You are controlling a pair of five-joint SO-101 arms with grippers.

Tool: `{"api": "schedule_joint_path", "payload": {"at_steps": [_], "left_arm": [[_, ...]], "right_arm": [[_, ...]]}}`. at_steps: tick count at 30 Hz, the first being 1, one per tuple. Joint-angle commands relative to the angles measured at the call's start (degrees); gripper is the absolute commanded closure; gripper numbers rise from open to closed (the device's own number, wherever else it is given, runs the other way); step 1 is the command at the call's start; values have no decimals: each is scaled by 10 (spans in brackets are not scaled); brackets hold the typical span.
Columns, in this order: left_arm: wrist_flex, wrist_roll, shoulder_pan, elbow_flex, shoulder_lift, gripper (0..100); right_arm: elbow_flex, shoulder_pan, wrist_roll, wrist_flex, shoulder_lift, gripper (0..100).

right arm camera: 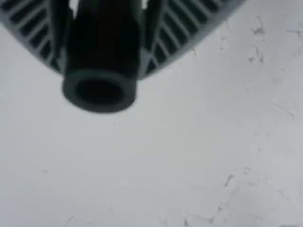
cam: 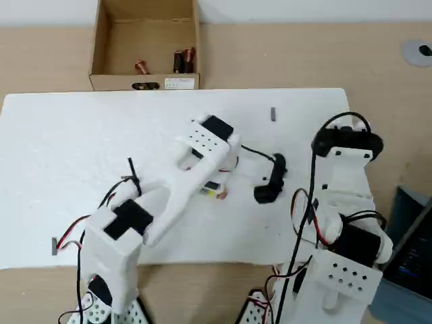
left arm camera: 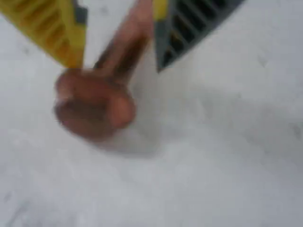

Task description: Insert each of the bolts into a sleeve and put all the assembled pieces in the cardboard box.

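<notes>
surface: tan wooden table [cam: 40, 61] | cover: white sheet [cam: 67, 148] | far edge: pale wall [cam: 304, 10] | corner: grey round fitting [cam: 417, 52]

A white foam sheet [cam: 61, 169] covers most of a wooden table [cam: 40, 61], which shows past the sheet's far edge and along its right side. A small grey strip [cam: 273, 114] lies on the sheet near its far edge. A second grey strip [cam: 54, 246] sits at the sheet's near left edge. Beyond the sheet's far right corner, a round grey disc [cam: 417, 52] is set in the table. A dark device [cam: 413, 250] stands right of the sheet's near corner.
</notes>
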Motion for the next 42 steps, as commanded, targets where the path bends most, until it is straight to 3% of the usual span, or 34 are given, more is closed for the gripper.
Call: {"api": "schedule_joint_path", "payload": {"at_steps": [1,10,15,21,24,36,42], "left_arm": [[-8,-15,13,-29,7,885],[-9,-18,12,-29,65,895],[-4,-15,11,-29,68,995],[50,-11,-11,-64,56,992],[73,23,-25,-104,54,992],[175,110,-143,-229,54,993],[219,180,-217,-279,54,994]], "right_arm": [[-3,11,9,-11,-13,989],[-3,11,10,-12,-13,989],[-3,10,10,-12,-13,989],[-4,7,10,-12,-13,989],[-4,7,10,-20,-13,989],[-27,5,34,-21,-13,989],[-28,-45,34,-21,-13,989]]}}
